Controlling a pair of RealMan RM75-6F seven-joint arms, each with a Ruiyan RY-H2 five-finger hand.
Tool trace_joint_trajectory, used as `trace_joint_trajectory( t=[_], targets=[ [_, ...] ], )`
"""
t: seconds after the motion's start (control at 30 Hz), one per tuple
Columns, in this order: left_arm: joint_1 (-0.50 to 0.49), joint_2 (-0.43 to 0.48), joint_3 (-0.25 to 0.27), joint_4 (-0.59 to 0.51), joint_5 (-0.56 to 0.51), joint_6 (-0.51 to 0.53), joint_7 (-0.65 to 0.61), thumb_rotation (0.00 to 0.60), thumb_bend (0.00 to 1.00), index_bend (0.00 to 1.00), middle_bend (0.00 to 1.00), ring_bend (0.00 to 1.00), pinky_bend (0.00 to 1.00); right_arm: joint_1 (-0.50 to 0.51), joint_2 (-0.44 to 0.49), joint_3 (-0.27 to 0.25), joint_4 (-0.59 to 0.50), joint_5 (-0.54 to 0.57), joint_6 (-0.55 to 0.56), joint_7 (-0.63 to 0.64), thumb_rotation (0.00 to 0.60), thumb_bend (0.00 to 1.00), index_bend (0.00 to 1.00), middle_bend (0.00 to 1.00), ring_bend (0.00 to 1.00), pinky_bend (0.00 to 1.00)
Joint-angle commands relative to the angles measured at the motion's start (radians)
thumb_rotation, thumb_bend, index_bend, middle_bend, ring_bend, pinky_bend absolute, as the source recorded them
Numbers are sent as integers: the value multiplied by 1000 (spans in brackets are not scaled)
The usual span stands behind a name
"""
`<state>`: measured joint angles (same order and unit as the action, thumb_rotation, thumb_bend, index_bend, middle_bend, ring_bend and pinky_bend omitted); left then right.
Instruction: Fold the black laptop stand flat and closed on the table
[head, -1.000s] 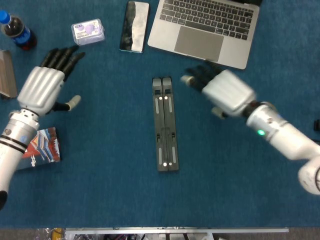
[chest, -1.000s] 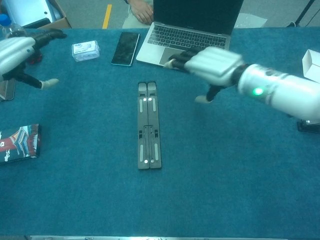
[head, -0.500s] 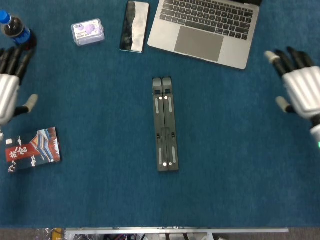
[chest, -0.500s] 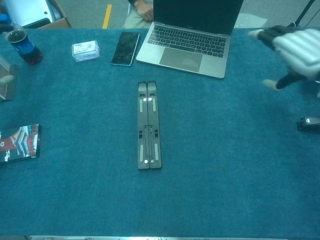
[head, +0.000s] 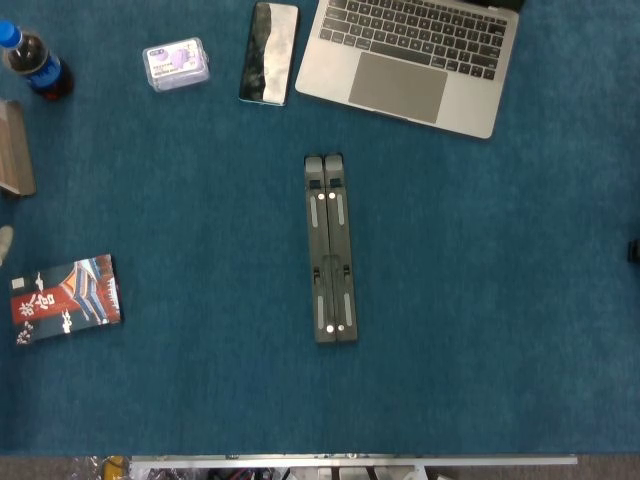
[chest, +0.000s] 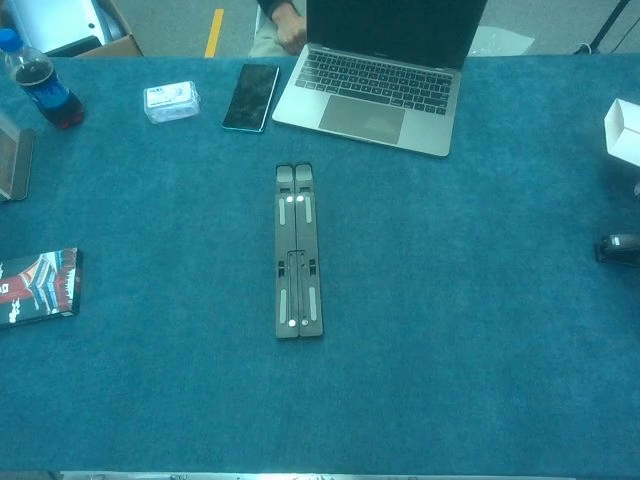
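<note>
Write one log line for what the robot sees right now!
stand: laptop stand folded flat, closed on table | hands: none on stand | laptop: open beyond stand

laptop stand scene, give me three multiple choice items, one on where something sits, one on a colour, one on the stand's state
1. Where does the phone lie?
A. between the small pack and the laptop
B. on the laptop keyboard
C. beside the red booklet

2. What colour is the cap of the cola bottle?
A. red
B. blue
C. white

3. How is the black laptop stand lying?
A. propped open in a V
B. standing on end
C. folded flat, its two bars side by side on the table

Answers: 1 A, the head view shows the phone with the pack on one side and the laptop on the other. 2 B, the cap is blue in both views. 3 C, both bars lie closed together.
</note>
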<state>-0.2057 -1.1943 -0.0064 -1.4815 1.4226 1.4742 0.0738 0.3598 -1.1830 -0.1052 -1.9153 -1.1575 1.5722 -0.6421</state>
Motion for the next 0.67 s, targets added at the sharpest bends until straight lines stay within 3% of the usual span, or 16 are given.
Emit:
trace_joint_trajectory(
  t=[0.03, 0.67],
  targets=[
    [22, 9, 8, -16, 10, 19, 5, 600, 280, 0, 0, 0, 0, -24, 8, -4, -5, -25, 6, -4, 600, 223, 29, 133, 0, 134],
    [69, 19, -4, -38, 19, 25, -9, 600, 280, 0, 0, 0, 0, -95, -4, 32, -6, -144, -2, -42, 600, 223, 29, 132, 0, 134]
  ],
)
